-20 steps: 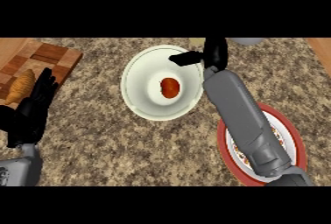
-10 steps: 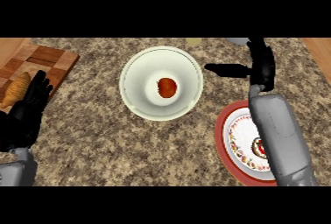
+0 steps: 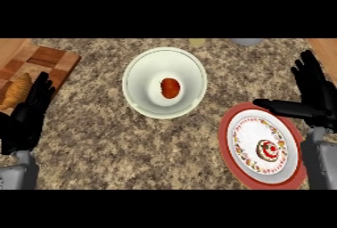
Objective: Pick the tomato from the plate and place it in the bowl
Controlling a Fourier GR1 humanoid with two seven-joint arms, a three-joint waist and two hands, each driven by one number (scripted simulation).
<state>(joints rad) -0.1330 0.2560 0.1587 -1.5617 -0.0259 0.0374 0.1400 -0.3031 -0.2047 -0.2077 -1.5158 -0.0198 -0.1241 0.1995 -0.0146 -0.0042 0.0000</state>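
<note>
The tomato [image 3: 170,87] already lies in the bowl [image 3: 141,71], well left of the right hand [image 3: 316,95], whose straight fingers hold nothing.

Tomato [image 3: 170,87] sits in the bowl [image 3: 146,73], mid-counter toward the far edge; the plate [image 3: 227,138] lies at the near right corner of the counter [image 3: 132,147], apart from the bowl; a cutting board [image 3: 46,60] fills the far left corner, a croissant [image 3: 16,91] on it
</note>
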